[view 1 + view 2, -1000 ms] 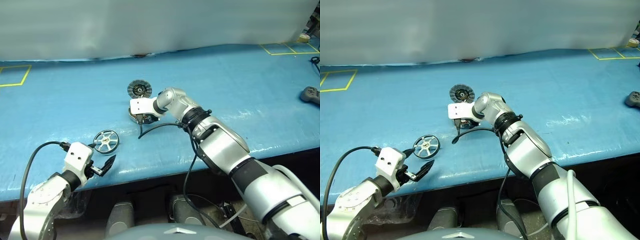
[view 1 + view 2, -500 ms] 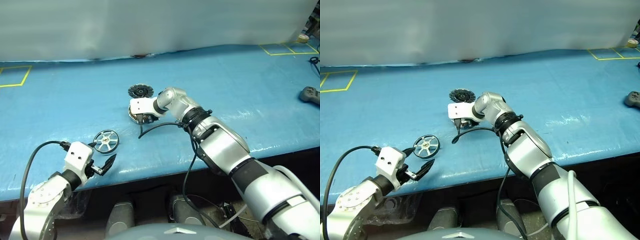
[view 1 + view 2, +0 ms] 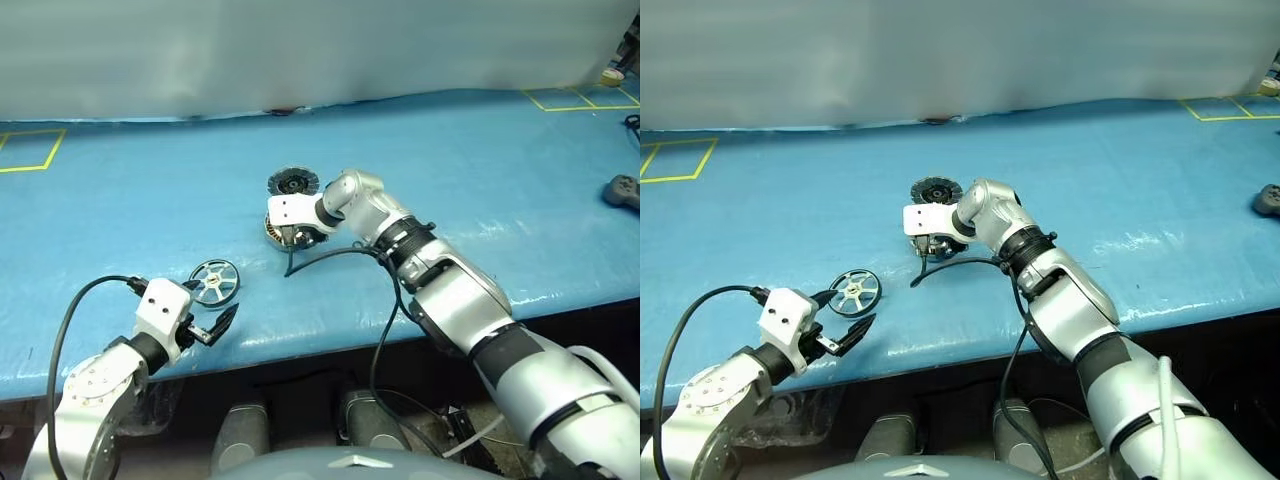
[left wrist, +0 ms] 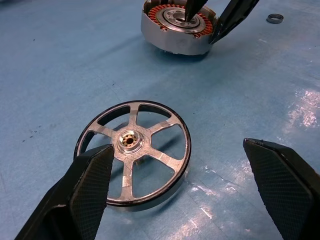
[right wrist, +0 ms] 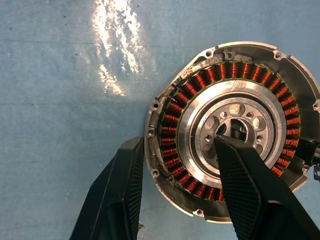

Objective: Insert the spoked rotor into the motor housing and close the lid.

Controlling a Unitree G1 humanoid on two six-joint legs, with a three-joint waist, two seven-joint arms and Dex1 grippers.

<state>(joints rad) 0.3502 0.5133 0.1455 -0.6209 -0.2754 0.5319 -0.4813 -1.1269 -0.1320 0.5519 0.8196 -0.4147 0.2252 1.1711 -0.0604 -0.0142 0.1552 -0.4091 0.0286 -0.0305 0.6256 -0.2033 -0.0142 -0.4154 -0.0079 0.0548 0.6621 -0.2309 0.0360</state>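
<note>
The right pincer [image 5: 175,190] straddles the motor housing's [image 5: 235,130] wall, one finger inside, one outside. Nearer the bench [image 3: 480,160] edge, the spoked rotor [image 4: 134,152] lies flat between the left pincer's [image 4: 190,195] wide-apart fingers.

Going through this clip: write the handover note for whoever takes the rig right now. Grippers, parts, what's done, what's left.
Left gripper: open, empty, low over the table, the spoked rotor lying flat just ahead of its fingers.
Right gripper: closed on the wall of the motor housing, one finger outside, one inside on the hub.
Lid: on the table just behind the housing, ribbed face up.
Small ring: loose on the table beyond the housing.
Done: housing is held.
Left: pick up rotor, seat it, close lid.
</note>
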